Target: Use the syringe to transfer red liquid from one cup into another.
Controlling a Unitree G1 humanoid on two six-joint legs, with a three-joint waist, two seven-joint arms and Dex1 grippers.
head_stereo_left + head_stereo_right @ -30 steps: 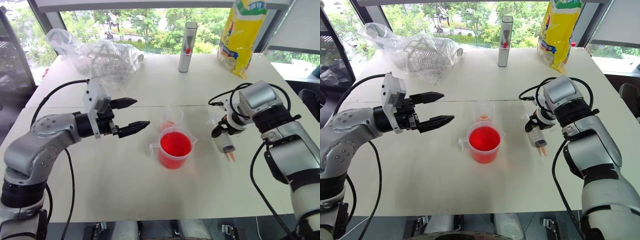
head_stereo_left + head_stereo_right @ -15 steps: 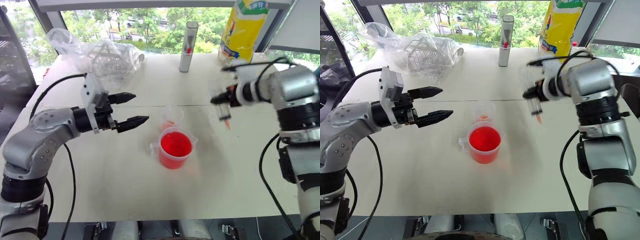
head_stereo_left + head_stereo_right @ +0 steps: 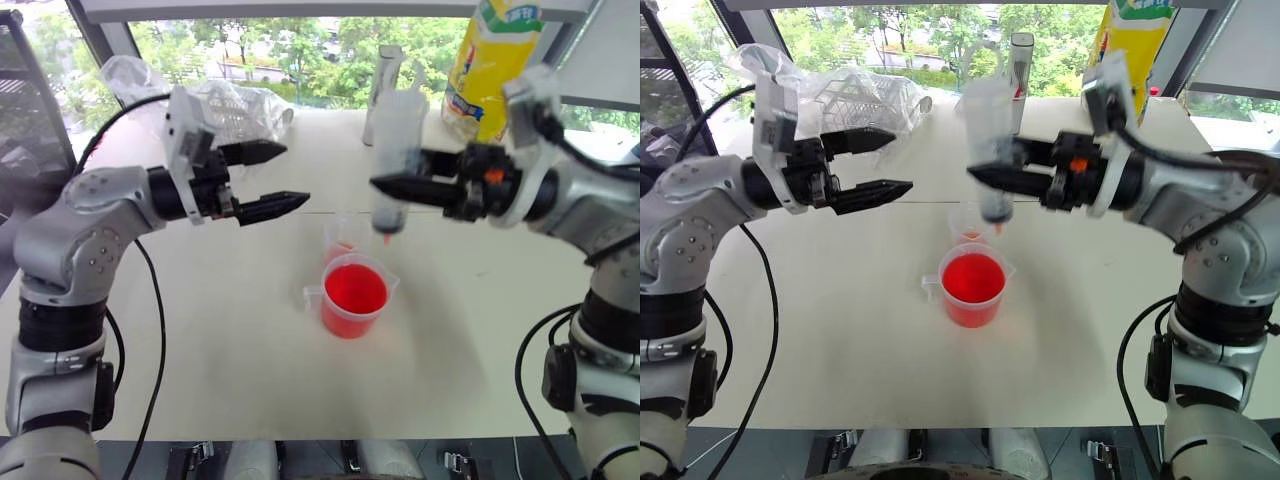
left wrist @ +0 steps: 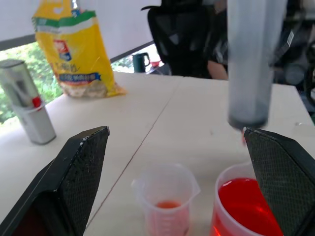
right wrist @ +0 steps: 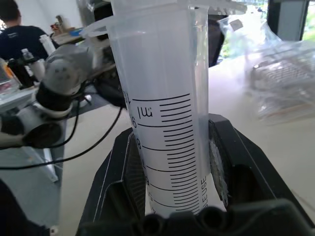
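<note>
The right tool (image 3: 400, 188) pinches the large clear plastic syringe (image 3: 396, 150) upright, tip down above the wide red-filled handled beaker (image 3: 352, 297); the left tool (image 3: 280, 180) is spread, empty.

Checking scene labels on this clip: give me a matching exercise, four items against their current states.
1. syringe
2. beaker
3. small cup
4. left gripper

a. nearly full of red liquid
b. open, holding nothing
c. held upright by the right gripper
d. only a little red liquid at the bottom

Pairs: 1-c, 2-a, 3-d, 4-b
</note>
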